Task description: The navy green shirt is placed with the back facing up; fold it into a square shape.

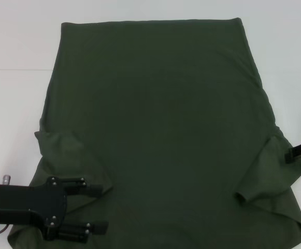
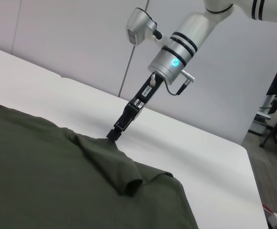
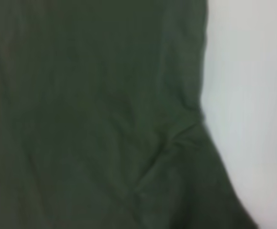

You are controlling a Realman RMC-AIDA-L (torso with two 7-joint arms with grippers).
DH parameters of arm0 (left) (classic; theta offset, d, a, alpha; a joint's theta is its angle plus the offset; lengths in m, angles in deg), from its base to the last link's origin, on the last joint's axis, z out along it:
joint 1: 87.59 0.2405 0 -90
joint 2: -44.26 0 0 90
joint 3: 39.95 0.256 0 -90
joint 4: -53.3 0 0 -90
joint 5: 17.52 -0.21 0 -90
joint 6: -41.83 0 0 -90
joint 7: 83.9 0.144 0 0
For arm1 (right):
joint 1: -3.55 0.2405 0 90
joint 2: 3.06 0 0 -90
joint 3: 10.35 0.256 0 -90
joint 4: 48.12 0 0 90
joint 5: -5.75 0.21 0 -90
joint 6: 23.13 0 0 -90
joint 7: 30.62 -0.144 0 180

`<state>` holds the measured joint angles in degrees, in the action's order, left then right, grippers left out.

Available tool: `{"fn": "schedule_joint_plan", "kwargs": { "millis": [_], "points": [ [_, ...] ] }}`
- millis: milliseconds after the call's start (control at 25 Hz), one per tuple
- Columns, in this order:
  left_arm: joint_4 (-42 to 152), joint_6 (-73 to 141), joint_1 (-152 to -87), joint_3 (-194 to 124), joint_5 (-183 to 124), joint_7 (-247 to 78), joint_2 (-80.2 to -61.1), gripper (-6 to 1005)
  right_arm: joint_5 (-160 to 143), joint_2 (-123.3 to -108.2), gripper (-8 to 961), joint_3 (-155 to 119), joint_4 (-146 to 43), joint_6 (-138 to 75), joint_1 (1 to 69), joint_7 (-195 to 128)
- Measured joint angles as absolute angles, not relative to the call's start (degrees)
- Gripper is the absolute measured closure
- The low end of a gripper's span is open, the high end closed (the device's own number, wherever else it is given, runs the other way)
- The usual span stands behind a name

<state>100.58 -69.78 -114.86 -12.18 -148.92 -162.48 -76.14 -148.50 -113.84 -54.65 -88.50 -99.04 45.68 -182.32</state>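
Your navy green shirt (image 1: pixel 160 124) is lying flat on the white table (image 1: pixel 15 46), filling mid-frame. Your left gripper (image 1: pixel 101 210) is hovering lower left, fingers spread over the sleeve. Your right gripper (image 2: pixel 113 135) (far right edge) is pinching the other sleeve.

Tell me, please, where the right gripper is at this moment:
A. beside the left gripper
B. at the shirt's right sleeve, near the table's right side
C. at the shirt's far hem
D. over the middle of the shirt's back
B: in the head view the right gripper sits at the edge of the navy green shirt by its right sleeve, and the left wrist view shows its tip down on that fabric; the left gripper is over the opposite sleeve.
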Motion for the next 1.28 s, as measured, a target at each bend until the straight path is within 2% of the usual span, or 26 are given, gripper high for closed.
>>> {"fn": "schedule_joint_plan", "kwargs": {
  "millis": [320, 640, 1280],
  "points": [
    [100.6, -69.8, -114.9, -12.2, -148.9, -162.6, -76.14, 158, -149.0, -112.98, 250, -54.6, -88.8, -98.8, 44.9, -181.8],
    [100.6, -69.8, -115.0, -12.1, -148.9, -163.0, -76.14, 157, -150.3, -113.51, 249, -54.7, -88.9, -98.0, 45.2, -180.5],
    [100.6, -69.9, -115.1, -12.1, -148.9, -163.1, -76.14, 158, -150.3, -113.58, 246, -54.7, -88.3, -97.4, 45.1, -180.3]
  ]
}}
